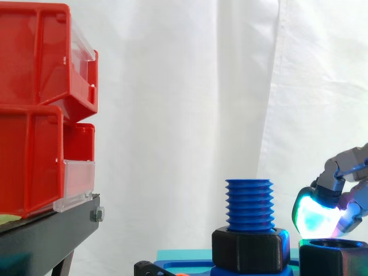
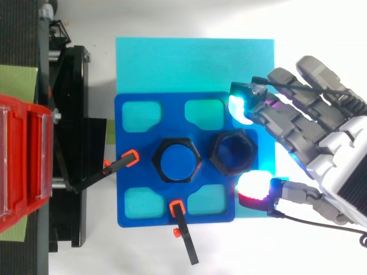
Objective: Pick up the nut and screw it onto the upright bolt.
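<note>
hand: my hand [image 2: 321, 143] is spread, glowing fingertips [image 2: 238, 107] flanking the nut, not gripping it | nut: nut [image 2: 232, 151] lies on blue plate [image 2: 129, 200], just right of upright bolt [image 1: 249, 204] | bolt: black hex collar [image 1: 250, 250] at its base

Hand [image 1: 338, 179] perhaps touching right nut [image 1: 332, 260].
</note>
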Action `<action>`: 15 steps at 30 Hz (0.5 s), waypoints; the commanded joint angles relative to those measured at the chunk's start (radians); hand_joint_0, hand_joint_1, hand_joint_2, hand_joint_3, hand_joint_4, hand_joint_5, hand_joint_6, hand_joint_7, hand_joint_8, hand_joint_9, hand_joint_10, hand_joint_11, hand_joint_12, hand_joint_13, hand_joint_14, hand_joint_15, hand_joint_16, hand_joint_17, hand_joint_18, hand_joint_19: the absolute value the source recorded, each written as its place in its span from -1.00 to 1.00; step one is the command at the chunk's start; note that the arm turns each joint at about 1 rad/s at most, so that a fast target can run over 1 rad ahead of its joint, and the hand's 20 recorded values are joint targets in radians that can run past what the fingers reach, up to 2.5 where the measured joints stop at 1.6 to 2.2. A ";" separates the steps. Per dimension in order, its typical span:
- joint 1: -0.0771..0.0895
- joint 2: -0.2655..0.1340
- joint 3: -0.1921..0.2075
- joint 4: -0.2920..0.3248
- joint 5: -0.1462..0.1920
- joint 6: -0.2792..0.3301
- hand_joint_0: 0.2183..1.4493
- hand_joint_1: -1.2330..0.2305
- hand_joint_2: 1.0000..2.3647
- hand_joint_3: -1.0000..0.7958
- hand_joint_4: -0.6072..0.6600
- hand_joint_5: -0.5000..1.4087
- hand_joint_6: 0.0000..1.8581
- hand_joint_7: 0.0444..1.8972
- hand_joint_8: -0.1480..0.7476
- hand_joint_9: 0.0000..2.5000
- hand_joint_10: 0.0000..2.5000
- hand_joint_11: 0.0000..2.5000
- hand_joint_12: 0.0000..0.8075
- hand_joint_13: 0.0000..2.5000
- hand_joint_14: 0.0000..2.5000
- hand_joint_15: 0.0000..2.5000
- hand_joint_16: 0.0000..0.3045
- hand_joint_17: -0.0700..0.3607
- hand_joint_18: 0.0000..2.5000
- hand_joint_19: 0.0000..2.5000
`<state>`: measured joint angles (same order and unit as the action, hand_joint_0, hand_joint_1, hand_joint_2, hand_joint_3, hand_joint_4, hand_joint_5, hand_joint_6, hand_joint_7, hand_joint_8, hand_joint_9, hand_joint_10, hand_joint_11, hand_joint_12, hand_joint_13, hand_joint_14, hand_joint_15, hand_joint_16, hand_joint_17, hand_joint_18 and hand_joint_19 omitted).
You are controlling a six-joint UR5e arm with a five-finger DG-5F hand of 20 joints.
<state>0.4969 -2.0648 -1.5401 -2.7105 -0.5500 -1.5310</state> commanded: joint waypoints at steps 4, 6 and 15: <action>-0.001 0.000 0.011 -0.055 0.001 0.008 -0.45 -0.17 -1.00 -0.40 0.24 -0.68 -0.13 -0.06 -0.09 -0.62 -1.00 -1.00 -0.22 -0.61 -1.00 -1.00 -0.77 -0.31 -0.79 -1.00; -0.001 0.002 0.014 -0.080 -0.001 0.017 -0.45 -0.18 -1.00 -0.40 0.24 -0.68 -0.11 -0.07 -0.09 -0.61 -1.00 -1.00 -0.22 -0.61 -1.00 -1.00 -0.77 -0.31 -0.79 -1.00; -0.001 0.002 0.041 -0.167 -0.002 0.075 -0.44 -0.18 -1.00 -0.41 0.19 -0.68 -0.06 -0.09 -0.09 -0.59 -1.00 -1.00 -0.23 -0.59 -1.00 -1.00 -0.77 -0.31 -0.77 -1.00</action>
<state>0.4955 -2.0640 -1.5106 -2.8440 -0.5514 -1.4757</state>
